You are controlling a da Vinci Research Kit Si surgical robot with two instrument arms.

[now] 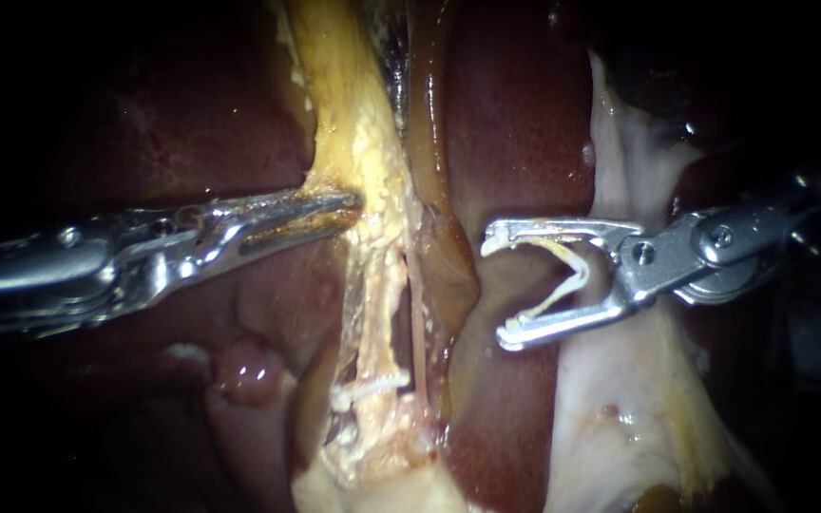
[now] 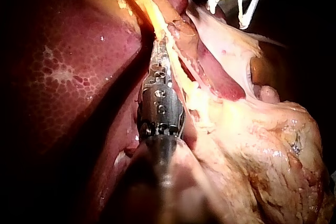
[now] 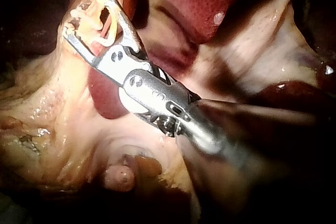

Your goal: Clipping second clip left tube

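Jaws of my right instrument (image 1: 499, 288) stand wide apart but carry a loaded clip (image 1: 567, 275), a pale V seated against both of them. Its mouth is turned toward the tubes and is well clear of them, with bare liver (image 1: 515, 123) behind the gap. My left instrument (image 1: 352, 202) has its jaws clamped on the yellow tissue band (image 1: 349, 123), holding it taut. Below that grip the left tube (image 1: 375, 299) runs down as a pale, fat-crusted strand, with a placed clip (image 1: 370, 387) across it low down. A thinner reddish tube (image 1: 417, 328) lies just beside it. I judge the left tube soft, wet, slippery and light, and easily torn or cut through. The bare stretch between the left instrument's grip and the placed clip looks the right spot, still to be taken squarely, with both clip legs past the tube and the reddish tube left out.
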